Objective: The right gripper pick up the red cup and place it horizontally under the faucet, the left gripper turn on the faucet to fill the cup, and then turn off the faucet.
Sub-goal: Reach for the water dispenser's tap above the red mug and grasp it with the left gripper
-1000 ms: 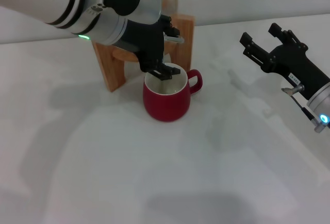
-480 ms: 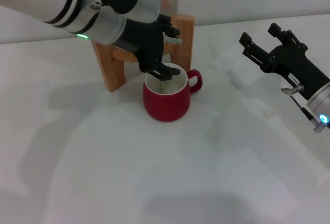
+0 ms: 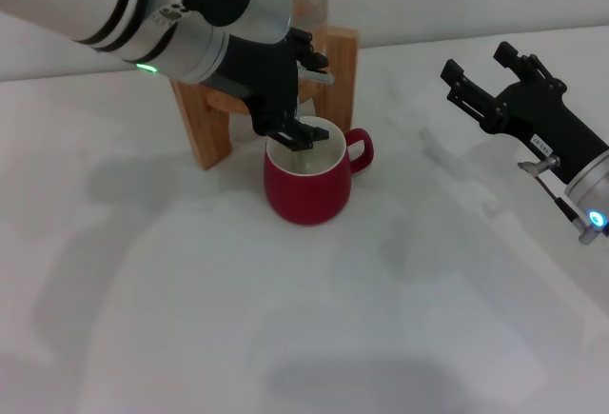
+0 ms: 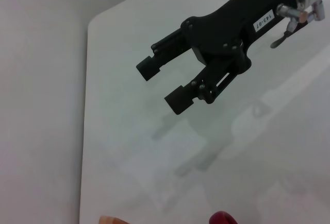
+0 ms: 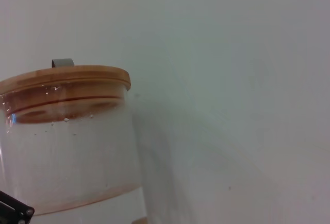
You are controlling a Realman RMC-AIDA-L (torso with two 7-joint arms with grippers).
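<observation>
The red cup (image 3: 306, 186) stands upright on the white table, just in front of the wooden stand (image 3: 341, 60), with its handle toward the right. My left gripper (image 3: 297, 136) reaches down over the cup's far rim, right at the faucet. Only the faucet's thin chrome lever (image 3: 320, 74) shows beside the black claw; the spout is hidden behind it. My right gripper (image 3: 478, 64) hovers open and empty, well to the right of the cup. The left wrist view shows that same right gripper (image 4: 161, 86) open above the table, and a sliver of the red cup (image 4: 224, 218).
The glass dispenser jar (image 5: 72, 152) with its wooden lid (image 5: 64, 80) sits on the stand and holds liquid. The white table (image 3: 285, 319) stretches out in front of the cup, and a pale wall stands behind the stand.
My left arm has shifted slightly to the left at the faucet. The cup and the right gripper have stayed where they were.
</observation>
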